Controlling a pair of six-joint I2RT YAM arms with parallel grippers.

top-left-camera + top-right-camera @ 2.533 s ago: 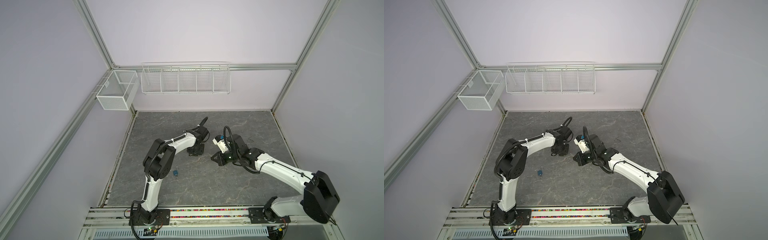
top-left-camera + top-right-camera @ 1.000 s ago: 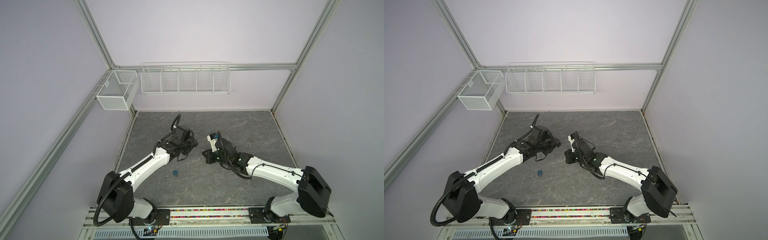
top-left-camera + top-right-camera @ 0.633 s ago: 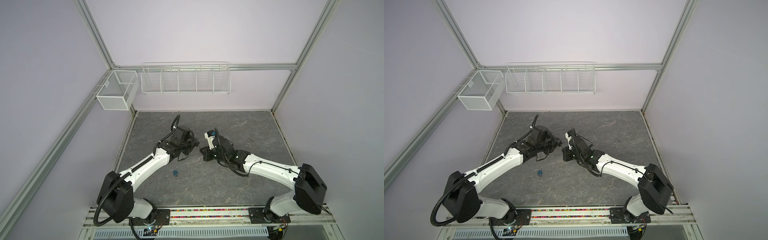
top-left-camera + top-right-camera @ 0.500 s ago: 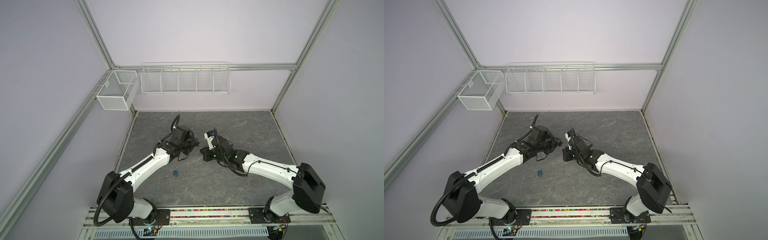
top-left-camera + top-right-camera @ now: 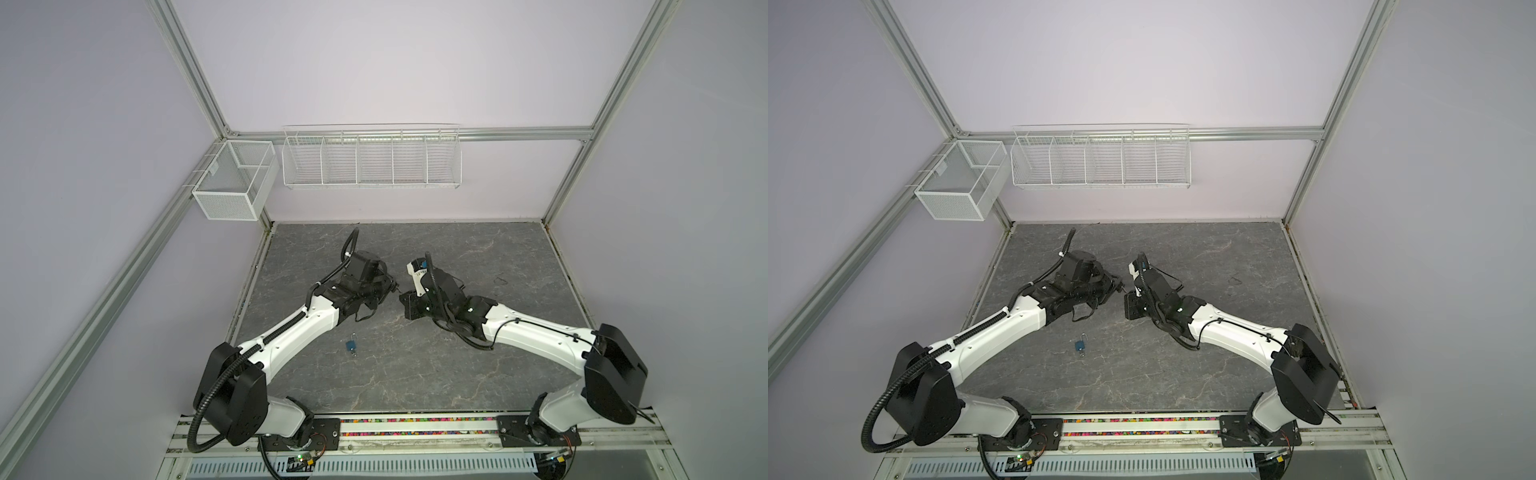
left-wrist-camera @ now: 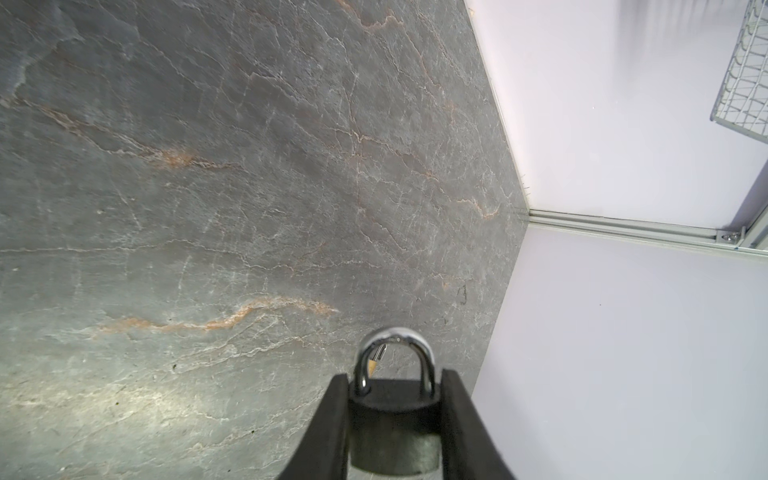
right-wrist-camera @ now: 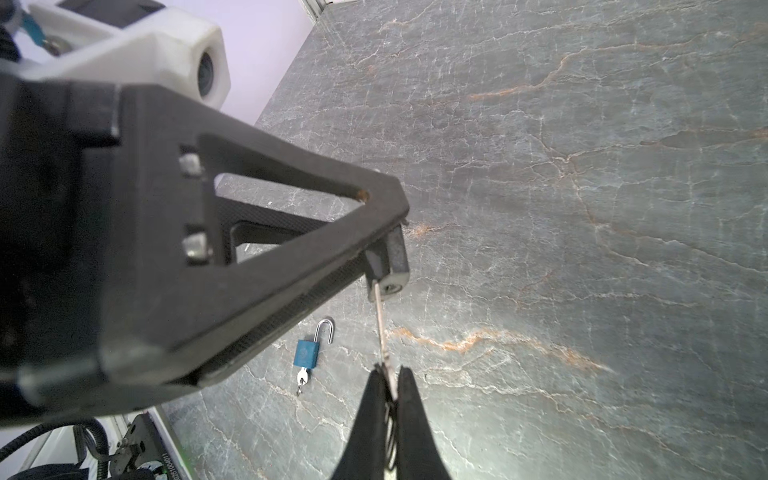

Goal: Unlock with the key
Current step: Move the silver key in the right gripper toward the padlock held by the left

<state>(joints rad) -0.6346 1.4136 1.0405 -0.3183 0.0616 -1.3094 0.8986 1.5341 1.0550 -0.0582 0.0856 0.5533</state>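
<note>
Advanced over the last second: key [image 7: 380,324], pinched in right gripper [image 7: 390,372], to keyhole face of black padlock [image 6: 392,419] clamped in left gripper [image 6: 395,376]; seemingly not yet inserted.

left arm [image 5: 291,332] and right arm [image 5: 536,336] are both white shells with chunky black joints [image 5: 241,403], bolted on black plates [image 5: 322,428] to the rail [image 5: 415,442]. a ribbed black hose [image 5: 195,419] loops off the left arm near the rail. far from the rail, the fingers [image 7: 270,291] are black hollow triangles with two silver screws [image 7: 195,246], plus a white camera box [image 7: 166,45].
</note>
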